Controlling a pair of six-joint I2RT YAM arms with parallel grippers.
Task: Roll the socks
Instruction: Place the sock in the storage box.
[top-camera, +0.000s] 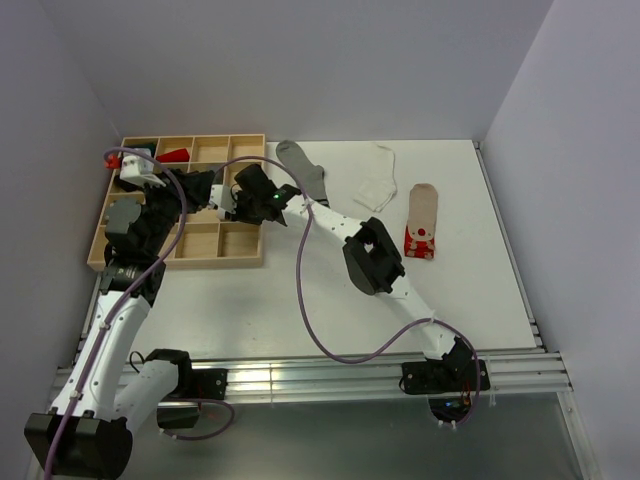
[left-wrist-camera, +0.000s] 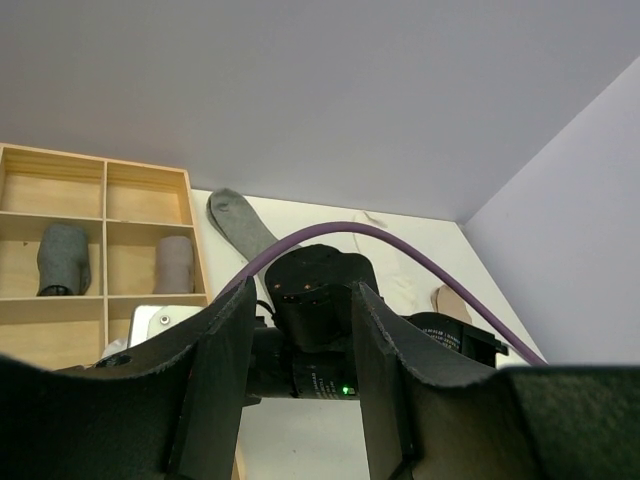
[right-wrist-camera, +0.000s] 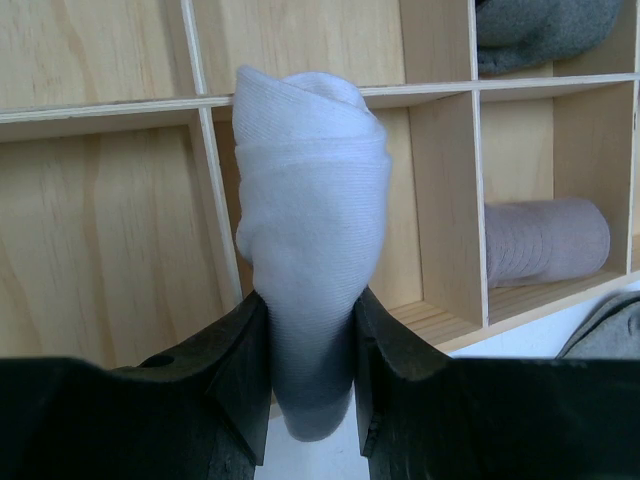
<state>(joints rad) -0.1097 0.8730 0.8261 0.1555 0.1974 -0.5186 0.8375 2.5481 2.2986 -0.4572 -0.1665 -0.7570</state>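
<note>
The right tool (right-wrist-camera: 310, 335) pinches a rolled white fabric sock (right-wrist-camera: 305, 200) upright over the wooden divided tray (right-wrist-camera: 100, 250), seemingly to lower it into a free compartment near a stowed grey roll (right-wrist-camera: 545, 240), while the left tool (left-wrist-camera: 300, 305) hangs spread and empty nearby.

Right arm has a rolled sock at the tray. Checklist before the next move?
1. Grip: right gripper shut on rolled sock: ok.
2. Roll tight, no loose end: ok.
3. Sock centred on one compartment of the wooden tray: not ok, it overlaps a divider in the wrist view.
4. Compartments either side of that divider free: ok.
5. left gripper open, empty: ok.
6. Left jaws clear of the right wrist: ok, it sits lower, ahead of them.
</note>
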